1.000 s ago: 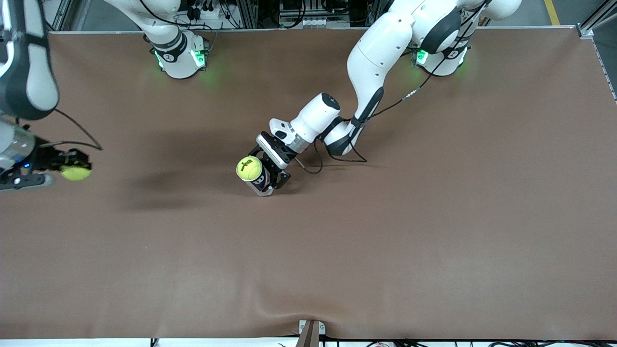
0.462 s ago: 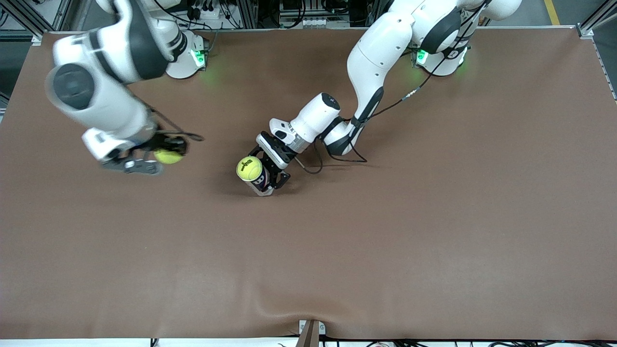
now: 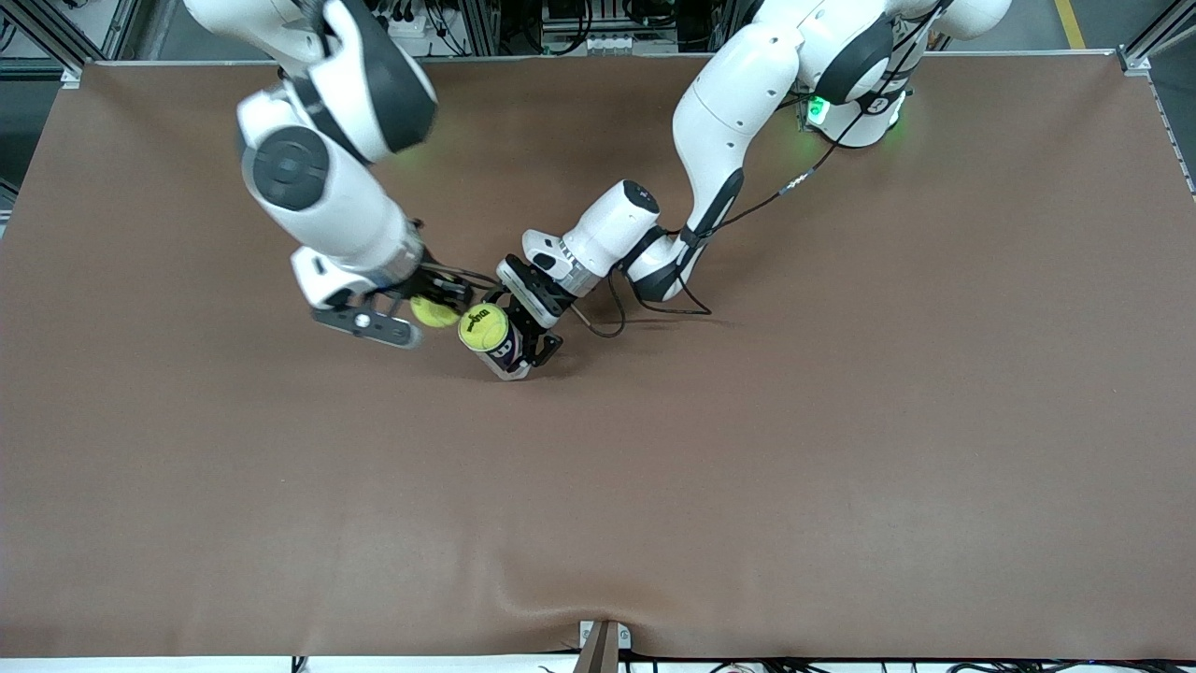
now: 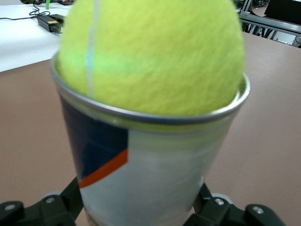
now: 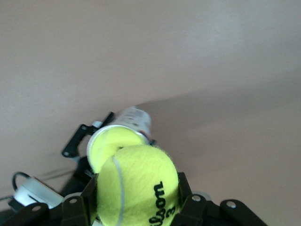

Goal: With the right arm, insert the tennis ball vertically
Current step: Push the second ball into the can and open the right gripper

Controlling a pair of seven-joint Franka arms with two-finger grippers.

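Tennis ball [image 3: 433, 311] in transit — gripped by the right tool [image 3: 425, 306], whose fingers [image 5: 184, 200] are closed against its two sides; the printed black lettering on the ball faces the right wrist camera. Right tool is up in the air over the middle of the brown surface [image 3: 841, 449], just beside the mouth of the can [image 3: 505, 353], with the held ball not yet over the opening; the right arm [image 3: 322, 178] reaches down to it from its base at the top of the front view.

Can stands upright on the surface, clamped near its lower part by the left tool [image 3: 528, 348]; the left tool's fingers [image 4: 63, 205] press on the can's wall from either side, seen at the lower corners of the left wrist view. Can has a metal rim, a clear wall and a dark blue label with an orange-red stripe; the can is already full to the top — a second tennis ball [image 3: 483, 328] sits in its mouth, bulging above the rim. In the right wrist view the held ball lies in front of the can's opening and covers part of the ball inside.

Left arm [image 3: 738, 121] reaches in from its base toward the centre of the surface, its black cable [image 3: 654, 313] looping down onto the surface beside the wrist.
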